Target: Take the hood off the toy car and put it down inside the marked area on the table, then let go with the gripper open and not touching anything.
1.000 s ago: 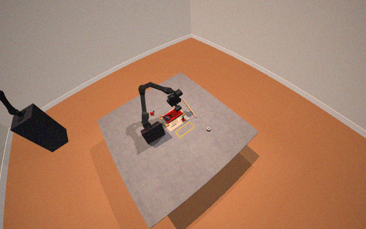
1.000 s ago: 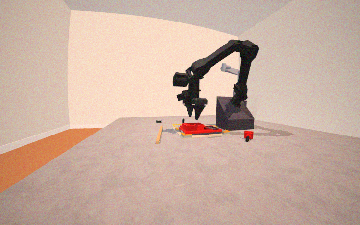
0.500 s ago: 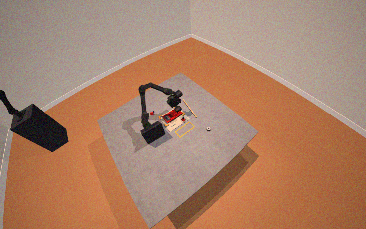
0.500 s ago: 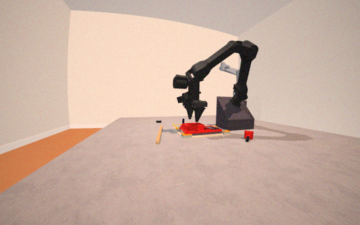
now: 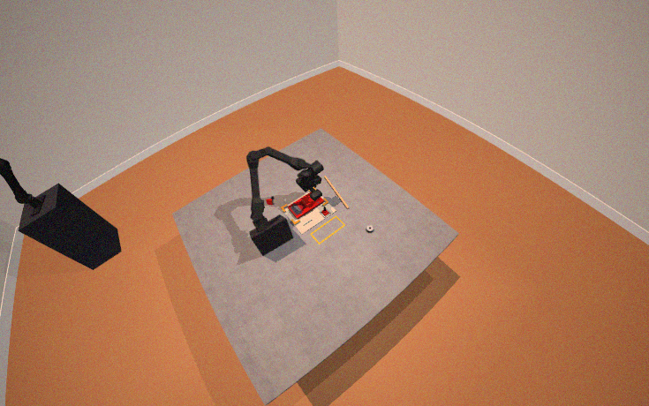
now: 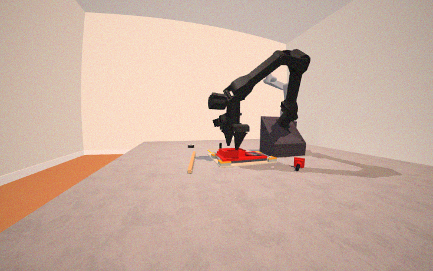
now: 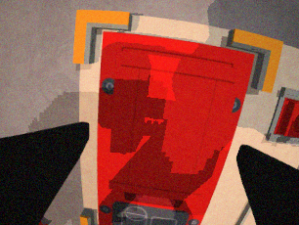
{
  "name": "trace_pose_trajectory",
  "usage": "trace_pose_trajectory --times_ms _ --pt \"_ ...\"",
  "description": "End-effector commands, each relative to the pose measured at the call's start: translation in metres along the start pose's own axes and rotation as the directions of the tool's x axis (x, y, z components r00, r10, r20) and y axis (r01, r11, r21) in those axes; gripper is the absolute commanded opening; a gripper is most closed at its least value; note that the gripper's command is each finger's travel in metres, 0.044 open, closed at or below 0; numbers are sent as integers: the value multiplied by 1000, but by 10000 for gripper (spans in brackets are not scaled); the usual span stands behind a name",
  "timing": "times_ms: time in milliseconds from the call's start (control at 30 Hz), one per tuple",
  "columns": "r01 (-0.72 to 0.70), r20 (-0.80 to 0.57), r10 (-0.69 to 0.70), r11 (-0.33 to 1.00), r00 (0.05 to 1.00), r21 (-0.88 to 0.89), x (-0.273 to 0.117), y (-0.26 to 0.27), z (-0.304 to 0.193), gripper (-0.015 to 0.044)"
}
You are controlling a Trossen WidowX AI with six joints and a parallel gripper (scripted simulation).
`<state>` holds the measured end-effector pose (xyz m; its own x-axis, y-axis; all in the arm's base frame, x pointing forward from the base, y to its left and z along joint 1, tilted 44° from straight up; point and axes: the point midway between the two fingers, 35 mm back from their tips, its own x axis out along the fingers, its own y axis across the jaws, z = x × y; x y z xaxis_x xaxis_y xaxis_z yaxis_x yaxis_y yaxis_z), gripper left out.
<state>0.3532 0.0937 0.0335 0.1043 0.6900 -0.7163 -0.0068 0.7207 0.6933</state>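
Observation:
The red hood [image 5: 312, 199] [image 6: 230, 153] [image 7: 195, 122] sits on the front of the red toy car [image 6: 258, 158] [image 7: 104, 196], ahead of its dark windshield. The car lies in the cream base plate [image 5: 311, 222] [image 6: 241, 164] [image 7: 89, 108] between orange corner brackets. My gripper [image 5: 315, 193] [image 6: 232, 147] [image 7: 164, 141] is open and empty, pointing down just over the hood. In the wrist view one finger shows on each side of the hood; whether a tip touches it I cannot tell. The marked area [image 5: 332, 234], a yellow outline, lies beside the base plate with nothing in it.
A small red part with a black knob [image 5: 325, 212] [image 6: 220, 145] sits in a grey-rimmed pocket of the plate. A wooden stick [image 5: 335, 191] [image 6: 191, 163] lies beyond the car's front. A red block [image 5: 269, 201] [image 6: 299, 162] and a small round piece [image 5: 370, 229] are on the table.

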Motion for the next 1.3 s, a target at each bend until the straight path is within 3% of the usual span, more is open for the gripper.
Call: trace_pose_trajectory --times_ms 0,1267 --pt "-1 -9 1 1000 1000 9 5 -2 -2 440" --pt "-1 -9 1 1000 1000 9 21 -2 -2 440"
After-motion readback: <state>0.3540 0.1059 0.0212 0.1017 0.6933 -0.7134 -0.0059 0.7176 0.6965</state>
